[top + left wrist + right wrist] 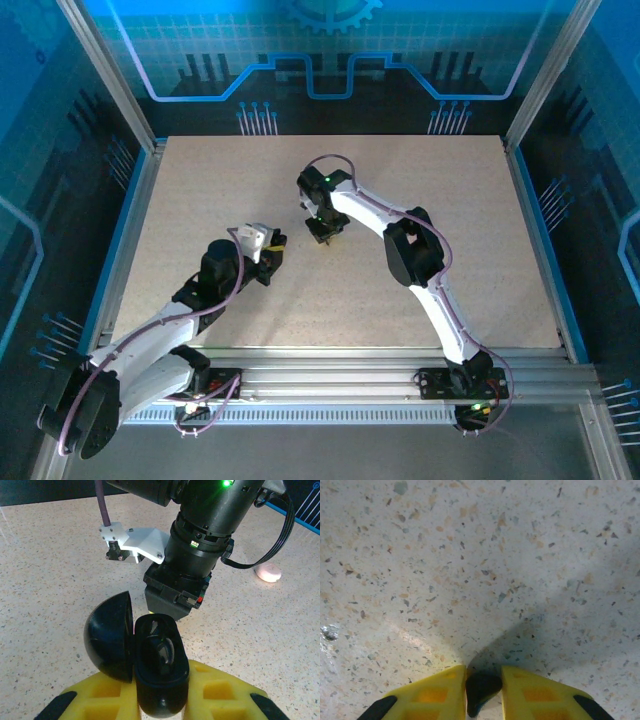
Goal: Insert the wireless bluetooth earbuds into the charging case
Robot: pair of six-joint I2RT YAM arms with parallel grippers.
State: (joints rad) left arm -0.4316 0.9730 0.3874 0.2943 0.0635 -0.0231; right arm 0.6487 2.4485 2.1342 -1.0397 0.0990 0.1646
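Case (157,670) gapes, right arm (200,540) close behind, pink object (268,572) beyond.

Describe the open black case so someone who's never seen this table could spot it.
On the speckled table, follow the left arm to the left gripper; the charging case is pinched between its yellow fingers. It is a glossy black round shell with its domed lid swung open to one side, unlike the small pale pink object lying on the table beyond.

Speckled table (450,200), pale pink item (268,572)
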